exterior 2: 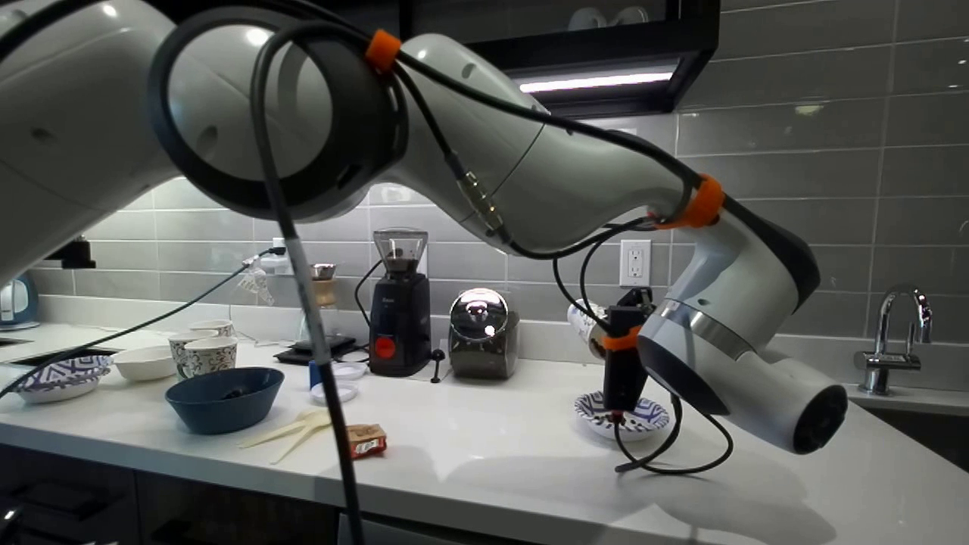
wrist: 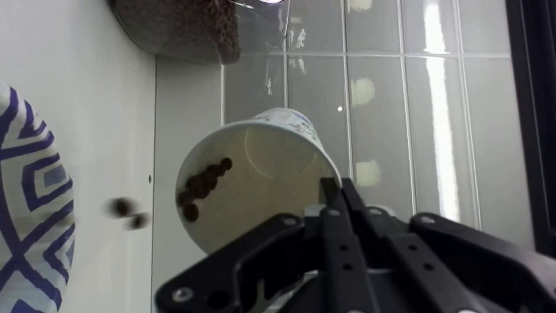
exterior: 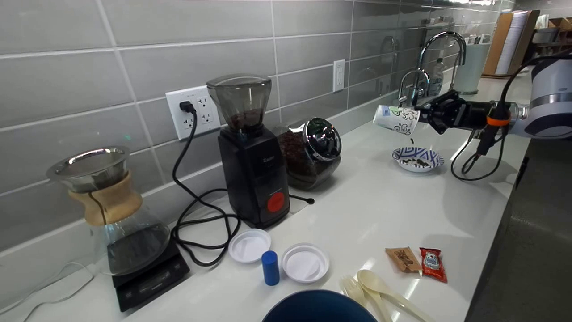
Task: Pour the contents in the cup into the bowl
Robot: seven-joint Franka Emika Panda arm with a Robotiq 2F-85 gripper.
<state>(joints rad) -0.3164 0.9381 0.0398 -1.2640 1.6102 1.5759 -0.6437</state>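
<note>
OK, end effector (wrist: pixel 342 186) tight on tipped cup (exterior: pixel 395 120), w/ prob. beans (wrist: pixel 121 207), blurry, midair abv. bowl (exterior: pixel 430 156).

Right of centre, the patterned white cup (exterior: pixel 396 119) hangs tilted sideways. Below, the blue-patterned bowl (exterior: pixel 419 154) holds dark bits (exterior: pixel 415 162), perhaps beans.

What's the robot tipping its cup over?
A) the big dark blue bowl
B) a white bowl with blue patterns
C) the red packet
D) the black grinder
B: in an exterior view the gripper holds the cup tilted above the patterned bowl, with a dark bit in mid-air between them and more bits lying inside the bowl.
</note>
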